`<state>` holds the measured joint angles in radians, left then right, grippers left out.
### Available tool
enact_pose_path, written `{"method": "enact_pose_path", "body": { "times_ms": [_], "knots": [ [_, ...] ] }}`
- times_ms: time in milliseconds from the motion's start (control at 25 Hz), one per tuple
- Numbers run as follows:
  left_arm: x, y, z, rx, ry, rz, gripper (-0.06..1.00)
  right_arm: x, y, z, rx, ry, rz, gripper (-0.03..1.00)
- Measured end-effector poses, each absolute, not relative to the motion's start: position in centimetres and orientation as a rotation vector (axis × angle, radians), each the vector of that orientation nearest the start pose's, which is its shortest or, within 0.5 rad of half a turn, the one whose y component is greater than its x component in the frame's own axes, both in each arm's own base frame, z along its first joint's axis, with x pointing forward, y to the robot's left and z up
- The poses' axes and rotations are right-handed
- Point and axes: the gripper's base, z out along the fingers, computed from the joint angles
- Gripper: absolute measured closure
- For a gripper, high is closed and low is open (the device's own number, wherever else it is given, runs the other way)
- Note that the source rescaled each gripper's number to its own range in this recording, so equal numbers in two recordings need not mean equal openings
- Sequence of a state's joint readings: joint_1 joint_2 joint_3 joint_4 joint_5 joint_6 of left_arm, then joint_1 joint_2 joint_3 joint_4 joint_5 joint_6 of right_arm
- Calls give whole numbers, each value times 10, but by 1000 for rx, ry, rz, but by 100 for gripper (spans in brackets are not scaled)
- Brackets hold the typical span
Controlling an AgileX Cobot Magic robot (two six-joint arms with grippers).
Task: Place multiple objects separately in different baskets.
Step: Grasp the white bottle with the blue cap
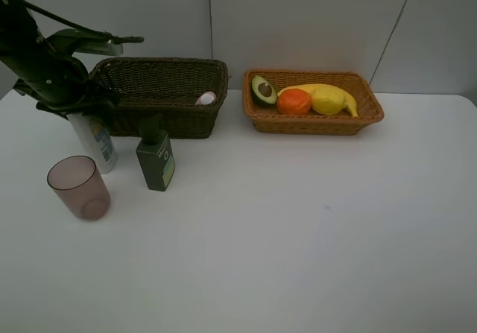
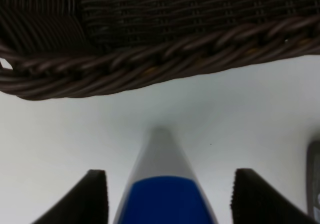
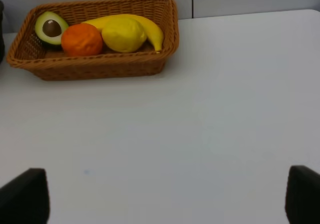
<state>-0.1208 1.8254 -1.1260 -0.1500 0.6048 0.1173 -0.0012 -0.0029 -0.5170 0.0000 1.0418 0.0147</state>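
While left claw (image 2: 171, 173) straddles white blue-capped bottle (image 1: 98, 145), jaws spread, gap showing each side of cap, bottle stands upright on worktop (image 1: 298, 236), just beside dark olive-brown basket (image 1: 160, 65). Right claw (image 3: 164, 184) spread wide above worktop, holding nothing. Banana (image 1: 347, 103), yellow lemon (image 1: 326, 100), orange (image 1: 294, 101), avocado half (image 1: 263, 90) lie in orange-tan basket (image 1: 313, 124).

The deeper basket (image 1: 160, 94) sits on the table (image 1: 298, 236) in the upper left of the frame, with the shallower basket (image 1: 313, 122) just right of it. A small whitish object (image 1: 206, 98) lies in the deeper basket's right end, and the shallower basket holds, left to right, the avocado half (image 1: 263, 89), orange (image 1: 294, 101), lemon (image 1: 327, 100) and banana (image 1: 347, 100). Below the deeper basket stand a tall bottle (image 1: 95, 143) at the left and a short bottle (image 1: 156, 159) right of it, with the cup (image 1: 79, 188) lower left of both.
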Motion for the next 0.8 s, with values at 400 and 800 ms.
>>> {"method": "enact_pose_path", "body": {
  "times_ms": [400,800],
  "knots": [
    [355,-51,176,184,2776,-147,52,-7,0,283,16,2005,9,-3],
    [354,-51,175,185,2784,-148,52,-7,0,283,16,2005,9,-3]
  ]
}}
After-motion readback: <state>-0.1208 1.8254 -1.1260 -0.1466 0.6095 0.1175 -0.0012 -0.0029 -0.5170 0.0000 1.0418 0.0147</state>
